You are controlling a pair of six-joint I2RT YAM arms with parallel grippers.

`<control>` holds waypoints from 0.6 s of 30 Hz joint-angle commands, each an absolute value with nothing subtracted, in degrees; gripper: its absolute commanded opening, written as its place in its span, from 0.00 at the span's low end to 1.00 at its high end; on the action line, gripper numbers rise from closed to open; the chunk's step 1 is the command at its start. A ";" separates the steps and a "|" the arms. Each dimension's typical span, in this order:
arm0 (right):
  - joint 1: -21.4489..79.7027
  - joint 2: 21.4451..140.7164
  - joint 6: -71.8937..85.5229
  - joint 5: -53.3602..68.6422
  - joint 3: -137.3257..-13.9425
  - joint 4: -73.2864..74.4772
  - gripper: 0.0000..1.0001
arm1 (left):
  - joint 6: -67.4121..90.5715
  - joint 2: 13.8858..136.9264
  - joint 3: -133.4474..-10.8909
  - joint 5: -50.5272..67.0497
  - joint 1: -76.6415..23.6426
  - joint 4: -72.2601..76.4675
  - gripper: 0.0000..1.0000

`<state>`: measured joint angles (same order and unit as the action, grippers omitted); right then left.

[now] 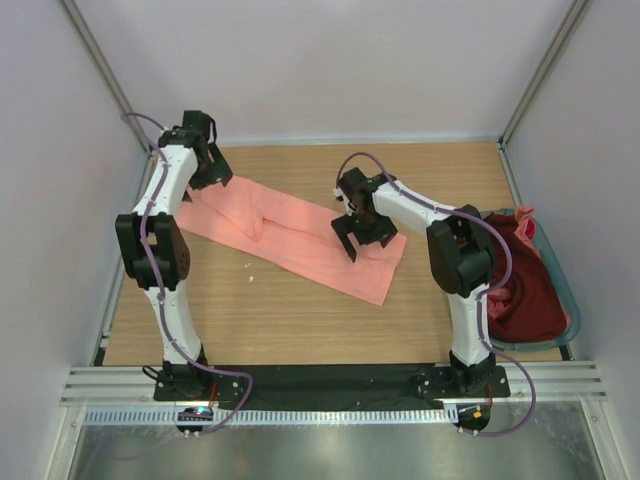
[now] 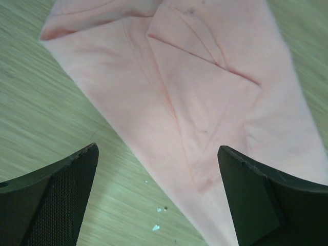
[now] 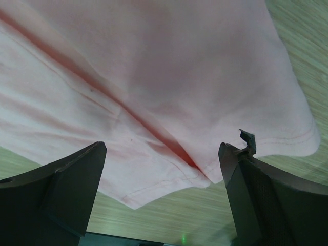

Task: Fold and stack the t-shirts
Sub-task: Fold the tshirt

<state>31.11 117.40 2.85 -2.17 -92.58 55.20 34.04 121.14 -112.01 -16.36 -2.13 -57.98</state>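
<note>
Top external view showed a long salmon-pink t-shirt (image 1: 300, 235) lying partly folded and slantwise across the wooden bench (image 1: 300, 320). The left claw (image 1: 207, 165) hung over the shirt's far left end, its jaws spread wide and holding nothing. The left wrist view showed the creased, overlapping folds of the cloth below that claw, with bare wood and a few pale crumbs (image 2: 156, 227) just beside the shirt's edge. The right claw (image 1: 355, 235) stood over the shirt's near right end, also spread wide and empty. Its wrist view showed a hemmed corner of the cloth lying between the jaws, not pinched. To the right of the pink shirt and well apart from it, a grey-teal basket (image 1: 563, 300) sat at the bench edge. A dark maroon t-shirt (image 1: 525, 285) was heaped in it, and a bit of another salmon-pink cloth (image 1: 523, 214) showed at its far rim.
</note>
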 commanded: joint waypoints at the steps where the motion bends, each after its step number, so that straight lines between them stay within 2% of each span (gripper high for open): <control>1: 31.38 119.17 1.93 -4.48 -95.01 53.61 1.00 | 34.72 112.60 -111.18 -13.63 -1.93 -58.96 1.00; 8: 31.38 122.61 3.95 -2.29 -90.62 49.93 1.00 | 35.77 98.54 -101.02 -9.14 -2.02 -59.76 1.00; 12: 32.16 120.69 6.67 -1.32 -83.35 47.12 1.00 | 35.16 90.20 -94.25 -9.67 -1.93 -60.73 1.00; 18: 39.45 116.11 14.49 -3.60 -75.86 46.76 1.00 | 36.03 81.57 -85.18 -12.92 -1.93 -61.70 1.00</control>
